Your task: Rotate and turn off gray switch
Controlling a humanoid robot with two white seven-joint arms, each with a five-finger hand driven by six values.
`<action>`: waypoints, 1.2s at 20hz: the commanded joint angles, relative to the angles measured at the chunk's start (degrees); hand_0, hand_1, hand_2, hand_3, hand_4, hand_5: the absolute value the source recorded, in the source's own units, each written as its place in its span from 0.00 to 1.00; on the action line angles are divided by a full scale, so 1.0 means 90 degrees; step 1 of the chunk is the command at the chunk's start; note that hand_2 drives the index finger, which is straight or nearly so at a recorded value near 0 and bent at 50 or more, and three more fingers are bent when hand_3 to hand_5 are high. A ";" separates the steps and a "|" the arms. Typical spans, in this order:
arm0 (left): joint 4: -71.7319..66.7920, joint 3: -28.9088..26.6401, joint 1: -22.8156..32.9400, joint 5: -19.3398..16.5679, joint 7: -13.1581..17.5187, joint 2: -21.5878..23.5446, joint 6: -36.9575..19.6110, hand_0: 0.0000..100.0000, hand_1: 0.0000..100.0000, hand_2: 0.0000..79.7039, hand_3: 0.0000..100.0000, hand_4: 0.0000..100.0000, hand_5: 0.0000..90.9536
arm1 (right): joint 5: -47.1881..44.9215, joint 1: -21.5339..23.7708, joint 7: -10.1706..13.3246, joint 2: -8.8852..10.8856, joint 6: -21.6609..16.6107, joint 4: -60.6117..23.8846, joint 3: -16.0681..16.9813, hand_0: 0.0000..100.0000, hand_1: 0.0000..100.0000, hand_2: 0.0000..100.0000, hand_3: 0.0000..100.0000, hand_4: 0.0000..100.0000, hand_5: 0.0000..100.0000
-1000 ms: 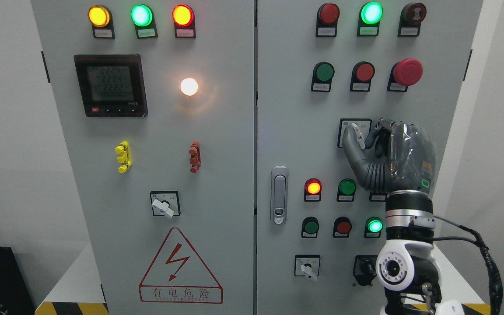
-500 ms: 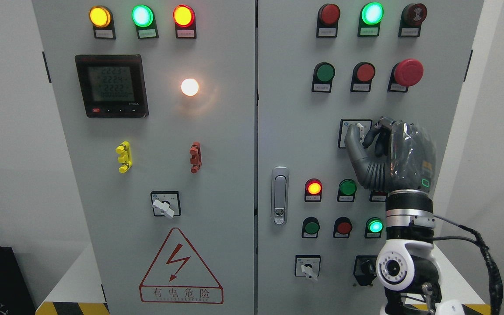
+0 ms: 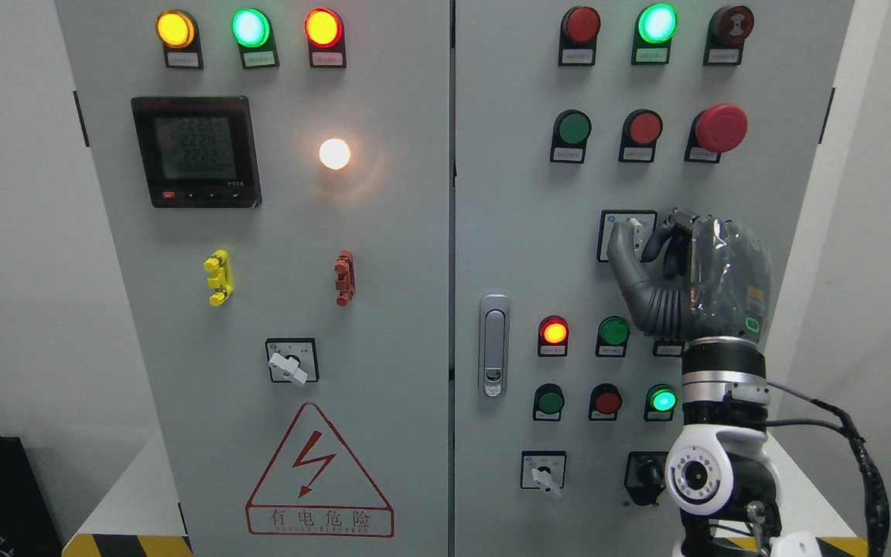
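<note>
A: From the head view, I have the right robot hand (image 3: 666,263) raised in front of the right door of the control cabinet (image 3: 492,193), its arm coming up from the lower right corner.

B: Where is the gray switch (image 3: 634,230)?

A: On the right door, in the third row down, under the red push button left of the mushroom button. Its square plate shows at the upper left of my hand, and only the top of the pale lever pokes out, standing close to upright.

B: Is the hand on it?

A: Yes. The thumb (image 3: 619,251) lies along the left side of the lever and the curled fingers (image 3: 666,236) press in from the right, so I read it as pinched closed around the gray switch.

B: And the other arm?

A: I do not see it in this view.

B: Anything else lit?

A: On the left door, the yellow, green and red lamps along the top glow, the white lamp (image 3: 334,153) beside the meter (image 3: 196,151) is bright, and the white rotary switch (image 3: 291,362) sits above the warning triangle (image 3: 319,476). On the right door, the green lamp (image 3: 657,23) at the top glows.
</note>
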State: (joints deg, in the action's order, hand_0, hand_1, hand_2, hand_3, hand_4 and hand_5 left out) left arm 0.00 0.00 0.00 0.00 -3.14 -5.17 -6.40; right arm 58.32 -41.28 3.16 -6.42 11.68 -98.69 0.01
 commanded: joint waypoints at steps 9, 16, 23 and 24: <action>0.0156 -0.0049 -0.0058 0.0127 -0.0023 -0.0002 -0.0001 0.12 0.39 0.00 0.00 0.00 0.00 | 0.0004 0.0007 0.0001 0.0010 -0.0038 -0.0109 -0.0001 0.34 0.28 0.75 1.00 1.00 1.00; 0.0156 -0.0049 -0.0058 0.0127 -0.0023 0.0008 -0.0001 0.12 0.39 0.00 0.00 0.00 0.00 | 0.0004 0.0026 -0.0009 0.0020 -0.0038 -0.0148 -0.0001 0.31 0.28 0.75 1.00 1.00 1.00; 0.0156 -0.0049 -0.0058 0.0127 -0.0023 -0.0002 -0.0001 0.12 0.39 0.00 0.00 0.00 0.00 | 0.0004 0.0046 0.0001 0.0030 -0.0048 -0.0236 -0.0001 0.29 0.28 0.75 1.00 1.00 1.00; 0.0156 -0.0049 -0.0058 0.0127 -0.0023 -0.0002 -0.0001 0.12 0.39 0.00 0.00 0.00 0.00 | 0.0004 0.0046 -0.0009 0.0030 -0.0048 -0.0236 -0.0001 0.29 0.28 0.75 1.00 1.00 1.00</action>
State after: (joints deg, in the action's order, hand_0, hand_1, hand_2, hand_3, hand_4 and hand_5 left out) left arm 0.00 0.00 0.00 0.00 -3.36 -5.17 -6.40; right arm 58.36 -41.01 3.12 -6.27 11.29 -99.94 0.00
